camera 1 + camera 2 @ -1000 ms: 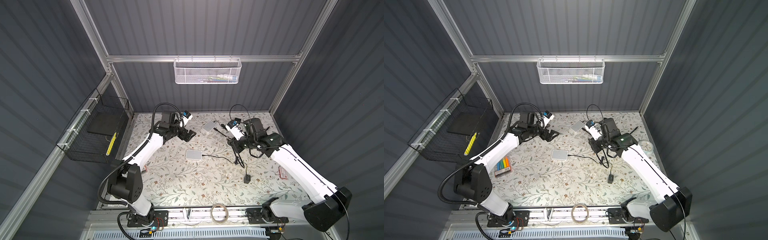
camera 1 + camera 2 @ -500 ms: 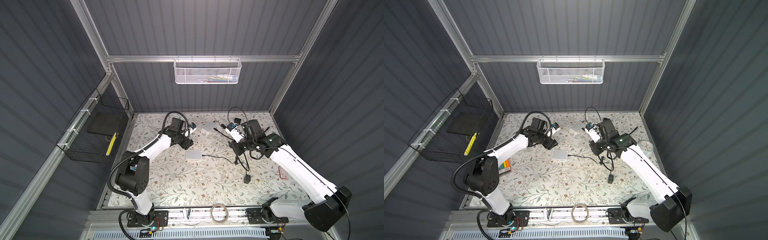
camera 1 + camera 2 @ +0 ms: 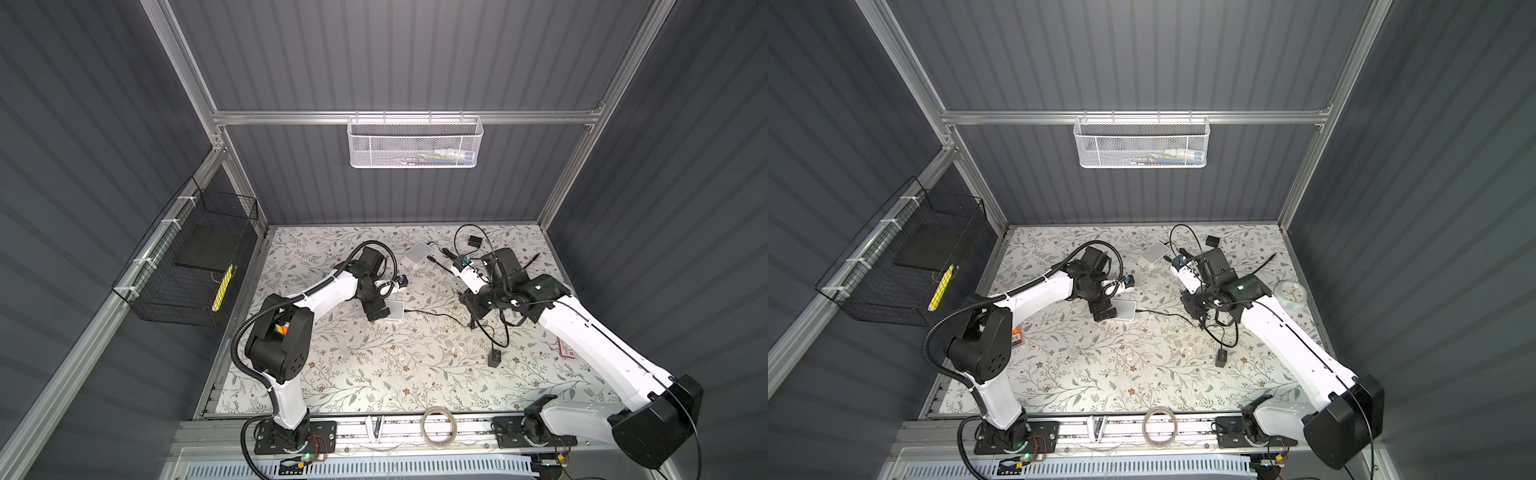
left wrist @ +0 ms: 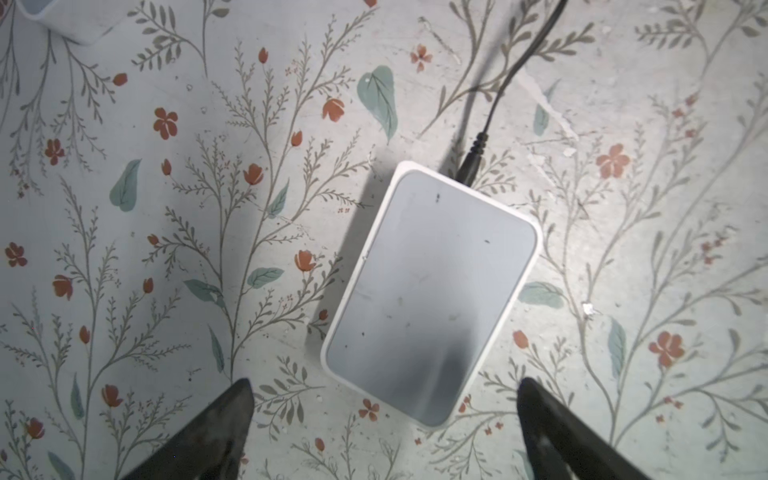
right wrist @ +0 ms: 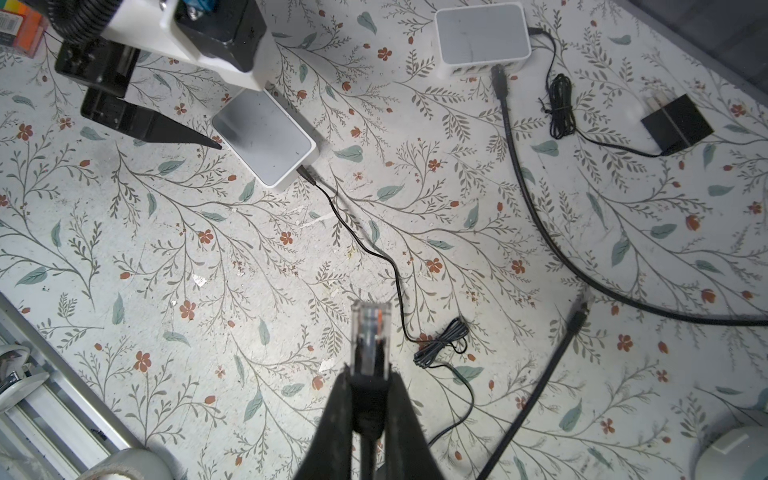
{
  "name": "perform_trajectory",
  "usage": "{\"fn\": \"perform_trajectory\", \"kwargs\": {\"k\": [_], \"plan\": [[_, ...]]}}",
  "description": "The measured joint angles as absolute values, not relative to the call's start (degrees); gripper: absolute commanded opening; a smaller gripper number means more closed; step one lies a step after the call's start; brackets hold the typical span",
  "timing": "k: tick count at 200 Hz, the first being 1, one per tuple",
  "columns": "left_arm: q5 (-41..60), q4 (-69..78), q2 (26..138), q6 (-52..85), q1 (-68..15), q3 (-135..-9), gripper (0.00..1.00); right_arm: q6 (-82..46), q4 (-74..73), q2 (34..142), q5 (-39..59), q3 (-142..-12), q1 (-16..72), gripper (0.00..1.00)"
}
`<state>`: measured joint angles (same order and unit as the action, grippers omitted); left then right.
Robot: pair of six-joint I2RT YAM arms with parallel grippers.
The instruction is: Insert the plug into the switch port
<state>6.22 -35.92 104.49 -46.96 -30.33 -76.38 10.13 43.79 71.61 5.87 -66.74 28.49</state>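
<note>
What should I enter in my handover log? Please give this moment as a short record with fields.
left hand: open, fingertips either side of the near switch at one end, not gripping
right hand: shut on the plug, held above the mat
near switch: flat on the mat, thin power lead plugged in
far switch: thick black cable reaching its port face
plug: clear, apart from both switches, not yet in a port
</note>
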Motion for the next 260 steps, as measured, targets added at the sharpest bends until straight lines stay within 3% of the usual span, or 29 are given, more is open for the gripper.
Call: {"fn": "perform_trajectory", "kwargs": {"k": [203, 260], "plan": [[3.5, -46.8, 118.5, -55.9, -33.0, -90.0, 0.96, 12.0, 39.9, 71.6, 9.1, -63.0, 26.4, 0.00], [3.6, -47.4, 120.7, -55.9, -33.0, -90.1, 0.84, 12.0, 39.8, 71.6, 10.1, -63.0, 25.9, 0.00]]}}
